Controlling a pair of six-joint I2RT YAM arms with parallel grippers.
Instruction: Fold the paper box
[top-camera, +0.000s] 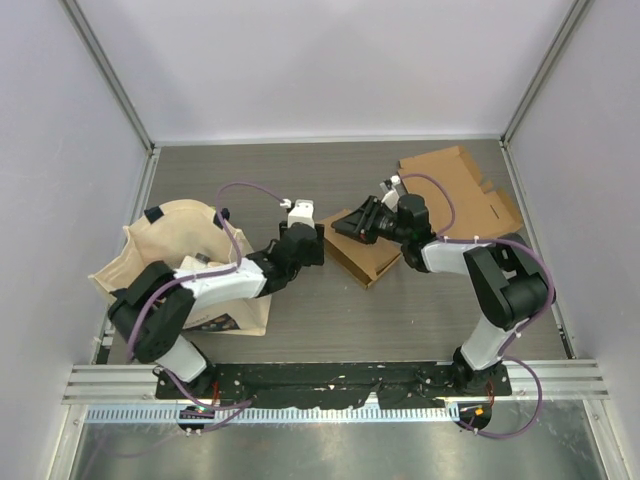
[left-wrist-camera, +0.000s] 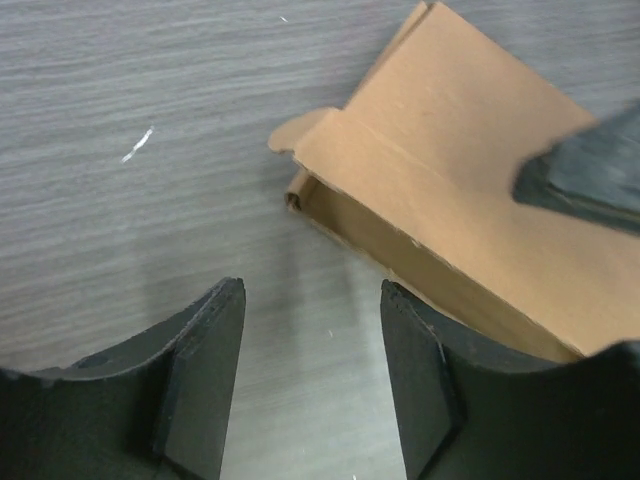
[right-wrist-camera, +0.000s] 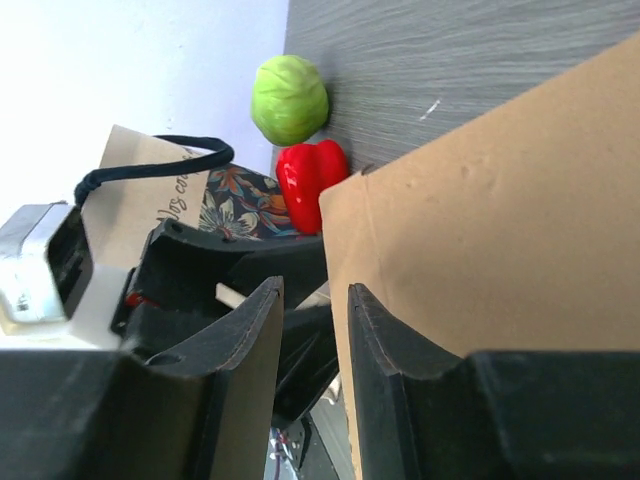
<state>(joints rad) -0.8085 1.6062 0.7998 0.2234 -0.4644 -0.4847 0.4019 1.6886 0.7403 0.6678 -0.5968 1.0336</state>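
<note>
Left gripper (left-wrist-camera: 312, 300) and right gripper (right-wrist-camera: 315, 300) (2, both open) flank 1 paper box (left-wrist-camera: 450, 190).

The only writing stands on the cloth bag (right-wrist-camera: 150, 190). It is a line of dark slanted script on the bag's pale panel, seen sideways from the right wrist, just beside a flowered print (right-wrist-camera: 240, 205). It seems to begin "Vos cou", but the letters are tilted and run off behind the flowered part, so the reading is unsure. From above, the same bag (top-camera: 170, 245) shows a dark printed patch (top-camera: 215, 321) near its lower edge, too small to read.
</note>
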